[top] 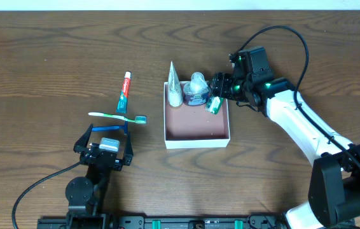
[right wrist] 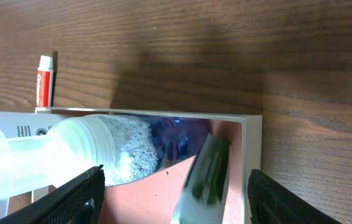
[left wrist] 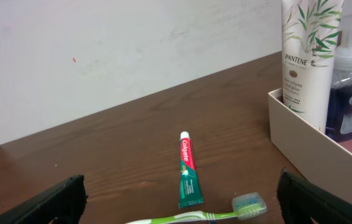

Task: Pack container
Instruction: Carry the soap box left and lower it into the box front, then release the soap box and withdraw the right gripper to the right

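Right gripper (right wrist: 176,186), jaws wide, straddles the green tube (right wrist: 207,168) in the container (right wrist: 254,143) at 2 o'clock; left gripper (left wrist: 181,186) wide too; we'd lift straight.

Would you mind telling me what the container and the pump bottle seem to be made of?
The container: probably cardboard, going by its thin, matte white walls. The pump bottle: apparently clear glossy plastic, as dark blue liquid shows through.
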You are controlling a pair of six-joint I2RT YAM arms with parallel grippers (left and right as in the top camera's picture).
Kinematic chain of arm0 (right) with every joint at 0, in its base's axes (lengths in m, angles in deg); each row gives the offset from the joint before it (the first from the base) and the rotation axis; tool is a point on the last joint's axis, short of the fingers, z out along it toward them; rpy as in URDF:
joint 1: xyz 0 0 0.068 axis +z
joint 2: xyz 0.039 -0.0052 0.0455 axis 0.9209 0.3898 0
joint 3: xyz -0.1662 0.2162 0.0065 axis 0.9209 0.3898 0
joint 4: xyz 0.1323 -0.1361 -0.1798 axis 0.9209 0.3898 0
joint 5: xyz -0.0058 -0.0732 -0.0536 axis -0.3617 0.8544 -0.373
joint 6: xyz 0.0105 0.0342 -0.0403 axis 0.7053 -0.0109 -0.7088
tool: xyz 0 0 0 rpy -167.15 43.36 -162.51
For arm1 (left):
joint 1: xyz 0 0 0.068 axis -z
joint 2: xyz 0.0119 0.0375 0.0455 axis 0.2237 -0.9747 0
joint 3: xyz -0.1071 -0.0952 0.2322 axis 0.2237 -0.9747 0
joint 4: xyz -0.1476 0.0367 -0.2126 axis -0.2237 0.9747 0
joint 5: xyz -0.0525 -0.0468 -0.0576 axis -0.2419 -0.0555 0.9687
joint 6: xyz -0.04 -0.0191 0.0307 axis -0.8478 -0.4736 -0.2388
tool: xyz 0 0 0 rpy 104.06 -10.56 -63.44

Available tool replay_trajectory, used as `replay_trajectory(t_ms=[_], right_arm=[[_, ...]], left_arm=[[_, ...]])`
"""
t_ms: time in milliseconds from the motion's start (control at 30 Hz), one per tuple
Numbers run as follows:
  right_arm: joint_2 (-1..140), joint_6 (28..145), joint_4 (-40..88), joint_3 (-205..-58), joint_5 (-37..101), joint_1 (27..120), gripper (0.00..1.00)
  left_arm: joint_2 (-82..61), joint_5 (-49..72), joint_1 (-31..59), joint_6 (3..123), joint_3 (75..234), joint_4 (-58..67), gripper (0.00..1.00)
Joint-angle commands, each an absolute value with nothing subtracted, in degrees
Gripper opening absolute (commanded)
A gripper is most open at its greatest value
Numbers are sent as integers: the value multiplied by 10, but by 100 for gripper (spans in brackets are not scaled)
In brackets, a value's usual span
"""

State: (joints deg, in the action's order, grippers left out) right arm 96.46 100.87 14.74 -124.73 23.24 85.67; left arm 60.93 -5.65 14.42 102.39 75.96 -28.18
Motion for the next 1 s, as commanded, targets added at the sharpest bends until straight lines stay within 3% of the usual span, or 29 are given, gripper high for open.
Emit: replay_trajectory(t_ms=[0,567,967], right_arm=[[965,1008,147,-1253,228,862,73],[913,958,212,-1253,196,862,69],[819,920,422,-1253,266,864,68]], left_arm=[[610,-48,141,1019,750,-263,98],[610,-48,141,1019,750,-263,98],[610,-48,141,1019,750,-263,98]])
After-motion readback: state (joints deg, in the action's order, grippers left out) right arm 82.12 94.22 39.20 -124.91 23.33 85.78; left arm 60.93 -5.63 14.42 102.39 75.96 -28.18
